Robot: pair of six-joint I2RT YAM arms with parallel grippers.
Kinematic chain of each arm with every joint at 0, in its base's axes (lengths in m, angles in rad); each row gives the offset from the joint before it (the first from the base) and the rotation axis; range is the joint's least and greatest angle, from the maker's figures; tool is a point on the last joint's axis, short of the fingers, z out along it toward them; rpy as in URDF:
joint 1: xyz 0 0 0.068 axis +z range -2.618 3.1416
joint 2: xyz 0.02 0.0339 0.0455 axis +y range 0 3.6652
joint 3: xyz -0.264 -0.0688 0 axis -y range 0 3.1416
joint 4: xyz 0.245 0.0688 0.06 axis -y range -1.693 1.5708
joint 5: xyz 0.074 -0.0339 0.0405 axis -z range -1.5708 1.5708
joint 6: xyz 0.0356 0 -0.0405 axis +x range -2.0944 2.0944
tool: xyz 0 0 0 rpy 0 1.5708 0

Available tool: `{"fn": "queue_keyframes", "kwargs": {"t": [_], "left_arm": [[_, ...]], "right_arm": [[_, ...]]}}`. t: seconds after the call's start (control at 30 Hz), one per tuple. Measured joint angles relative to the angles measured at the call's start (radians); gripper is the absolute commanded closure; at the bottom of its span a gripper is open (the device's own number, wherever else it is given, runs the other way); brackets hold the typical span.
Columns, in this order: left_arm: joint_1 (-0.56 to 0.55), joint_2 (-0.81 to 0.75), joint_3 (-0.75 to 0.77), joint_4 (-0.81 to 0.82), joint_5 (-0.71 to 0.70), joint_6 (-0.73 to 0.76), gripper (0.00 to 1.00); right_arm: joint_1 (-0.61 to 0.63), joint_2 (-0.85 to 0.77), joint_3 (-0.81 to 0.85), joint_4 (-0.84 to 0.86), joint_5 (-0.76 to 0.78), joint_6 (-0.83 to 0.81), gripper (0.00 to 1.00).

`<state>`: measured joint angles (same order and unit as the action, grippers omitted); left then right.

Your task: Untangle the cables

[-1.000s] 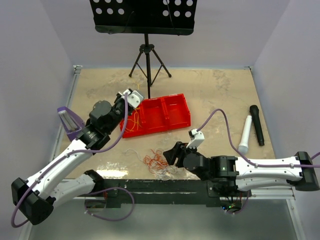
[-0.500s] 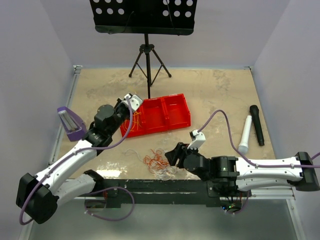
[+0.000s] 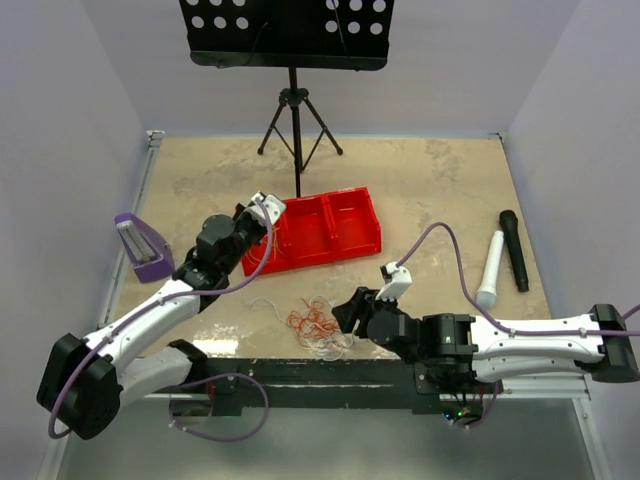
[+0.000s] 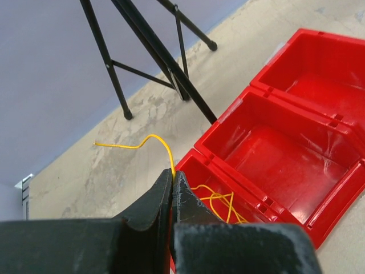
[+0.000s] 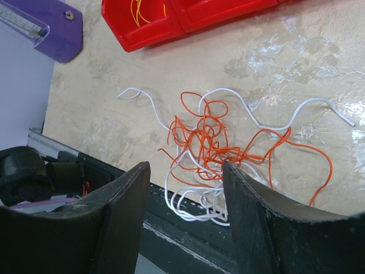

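Note:
A clump of orange and white cables (image 3: 318, 326) lies near the table's front edge; it also shows in the right wrist view (image 5: 217, 148). My right gripper (image 5: 185, 188) is open and hovers well above the clump's right side. My left gripper (image 4: 172, 178) is shut on a yellow cable (image 4: 149, 138) over the left compartment of the red bin (image 4: 296, 165). More yellow cables (image 4: 219, 204) lie in that compartment. In the top view the left gripper (image 3: 268, 212) is at the bin's left end (image 3: 262, 262).
A purple holder (image 3: 138, 246) stands at the left. A black tripod stand (image 3: 293, 110) rises behind the bin. A white microphone (image 3: 490, 268) and a black microphone (image 3: 514, 248) lie at the right. The clump overhangs the black front rail (image 5: 188, 240).
My left gripper has lowered and pulled back toward the bin's left end with the yellow cable. The right arm has edged slightly nearer the clump.

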<state>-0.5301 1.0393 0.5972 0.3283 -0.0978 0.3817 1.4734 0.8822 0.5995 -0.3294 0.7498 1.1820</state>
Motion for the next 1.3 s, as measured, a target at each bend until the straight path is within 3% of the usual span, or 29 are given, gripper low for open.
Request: {"fn": "queue_keyframes", "kwargs": {"t": [0.37,0.77,0.97,1.07,1.2,1.3], "left_arm": [[0.072,0.165,-0.007,0.031,0.003,0.000,1.00],[0.085,0.232,-0.026,-0.001,0.208,0.014,1.00],[0.085,0.248,-0.063,-0.020,0.230,0.002,1.00],[0.085,0.253,-0.068,-0.020,0.220,-0.035,0.92],[0.085,0.261,-0.072,-0.006,0.193,-0.079,0.70],[0.085,0.272,-0.073,0.008,0.135,-0.109,0.60]], "right_arm": [[0.000,-0.001,-0.002,0.002,-0.001,0.015,0.43],[0.000,0.021,-0.002,0.023,-0.006,0.015,0.43],[0.000,0.012,-0.002,0.025,-0.007,0.016,0.43],[0.000,-0.001,-0.002,0.025,-0.007,0.018,0.43],[0.000,-0.006,-0.002,0.024,-0.007,0.024,0.43],[0.000,-0.006,-0.002,0.023,-0.007,0.029,0.44]]}}
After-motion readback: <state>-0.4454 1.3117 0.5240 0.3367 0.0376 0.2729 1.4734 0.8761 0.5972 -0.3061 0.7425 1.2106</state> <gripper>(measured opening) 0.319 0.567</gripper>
